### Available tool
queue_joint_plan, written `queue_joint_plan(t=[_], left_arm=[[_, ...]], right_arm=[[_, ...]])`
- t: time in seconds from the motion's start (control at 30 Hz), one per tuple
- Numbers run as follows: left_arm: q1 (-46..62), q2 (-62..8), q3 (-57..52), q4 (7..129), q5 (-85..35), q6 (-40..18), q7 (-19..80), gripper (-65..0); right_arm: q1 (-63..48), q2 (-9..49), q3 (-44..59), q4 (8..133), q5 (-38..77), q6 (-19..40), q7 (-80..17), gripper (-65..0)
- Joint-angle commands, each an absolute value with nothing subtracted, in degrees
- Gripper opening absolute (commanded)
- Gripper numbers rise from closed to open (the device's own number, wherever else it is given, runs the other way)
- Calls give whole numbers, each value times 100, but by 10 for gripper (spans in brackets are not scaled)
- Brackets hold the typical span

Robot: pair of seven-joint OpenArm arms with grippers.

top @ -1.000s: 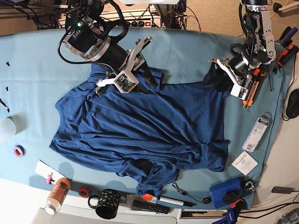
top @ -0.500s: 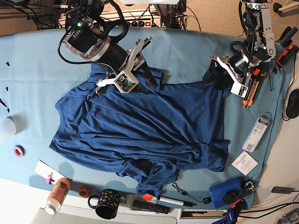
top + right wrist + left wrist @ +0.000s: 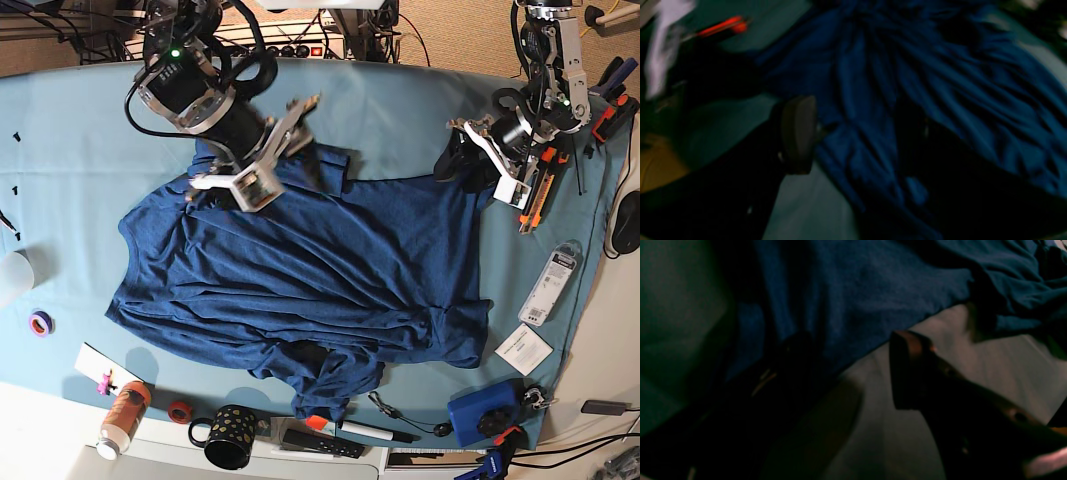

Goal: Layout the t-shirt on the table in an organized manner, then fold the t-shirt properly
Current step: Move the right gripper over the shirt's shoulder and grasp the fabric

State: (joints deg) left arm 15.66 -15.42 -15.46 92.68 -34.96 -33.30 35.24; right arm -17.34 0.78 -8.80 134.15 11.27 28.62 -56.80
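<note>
The dark navy t-shirt [image 3: 320, 270] lies spread and wrinkled over the middle of the teal table [image 3: 80, 150], with a bunched part at its near edge. My right gripper [image 3: 300, 165] hovers over the shirt's far edge. In the right wrist view this gripper [image 3: 853, 133] stands open, with shirt folds [image 3: 907, 66] below its fingers. My left gripper [image 3: 455, 160] is at the shirt's far right corner. In the left wrist view it [image 3: 850, 366] is open, straddling the shirt's hem [image 3: 857, 290] where the hem meets the table [image 3: 973, 356].
Along the near edge stand a black mug [image 3: 232, 437], an orange bottle [image 3: 122, 418], a red tape roll [image 3: 180, 411], a marker [image 3: 365, 431] and a blue box [image 3: 483, 412]. A packaged item [image 3: 553, 283] and a white card [image 3: 523, 349] lie at the right. A purple tape roll [image 3: 40, 323] lies at the left.
In the base view my right arm has swung slightly to the left and looks blurred by motion. The left arm and the shirt look unchanged.
</note>
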Motion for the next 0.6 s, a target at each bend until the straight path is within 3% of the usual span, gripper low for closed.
queue_joint_plan(t=[0.0, 0.1, 0.33, 0.47, 0.57], left_arm=[[1636, -1586, -1551, 9279, -3323, -3306, 3848, -285], [1636, -1586, -1551, 9279, -3365, -3308, 3846, -285], [1634, -1584, -1551, 9279, -3782, -3548, 3782, -285], [1634, -1584, -1551, 9279, -4281, -4000, 3815, -285], [1634, -1581, -1551, 9279, -4696, -4000, 4029, -285]], right_arm=[[-1691, 64, -891, 13500, 1111, 2860, -5485, -289], [-1573, 67, -891, 13500, 786, 2779, -5481, -289], [-1100, 64, -891, 13500, -434, 1719, -5137, -289], [-1153, 67, -860, 13500, -825, 1529, -5225, -289], [-1258, 67, -449, 13500, -816, 1516, -5297, -289]])
